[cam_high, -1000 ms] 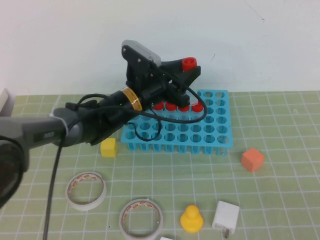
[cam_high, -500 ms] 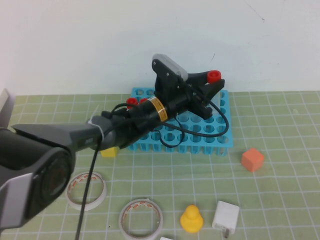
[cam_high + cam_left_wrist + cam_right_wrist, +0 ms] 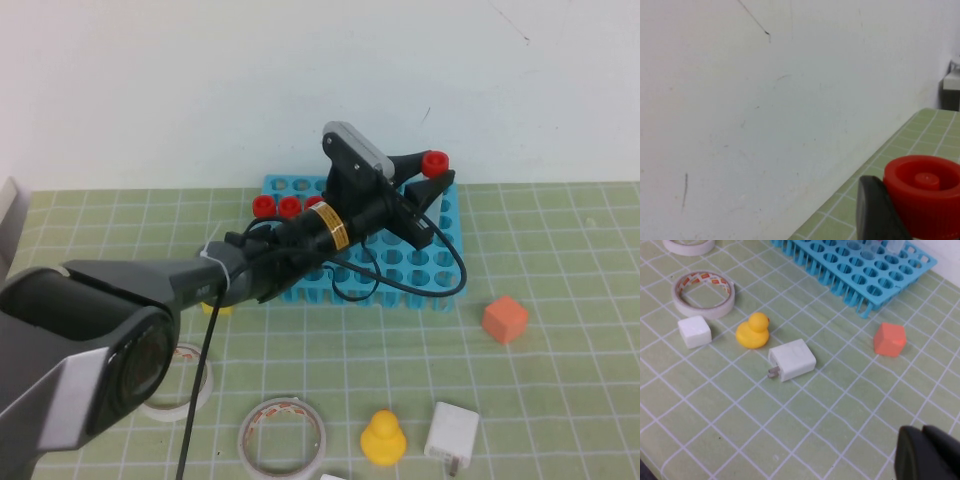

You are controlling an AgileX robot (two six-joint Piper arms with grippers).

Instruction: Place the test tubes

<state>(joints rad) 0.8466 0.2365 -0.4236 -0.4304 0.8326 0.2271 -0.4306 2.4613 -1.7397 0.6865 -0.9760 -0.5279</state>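
the test tube (image 3: 433, 160), known here by its red cap (image 3: 924, 192), is held in the air above the far right corner of the blue rack (image 3: 400, 280), close to the back wall. its glass body is partly hidden behind the fingers, so its tilt cannot be read with certainty. the left gripper (image 3: 428, 178) has its jaws part-way closed and clamped on the tube at the capped end. three capped tubes (image 3: 289, 206) stand side by side in the rack's far left wells. the right gripper (image 3: 925, 455), jaws pressed together and holding nothing, hangs over the near right of the table, well apart from the rack, with the orange cube (image 3: 889, 339), the charger (image 3: 792, 359) and the duck (image 3: 753, 331) between it and the rack. the step in hand appears to be seating the tube. to do it well, the tube should be brought upright and centred over one free well, lowered straight until the rack bears it, and released only then; a slanted approach risks catching the rim.
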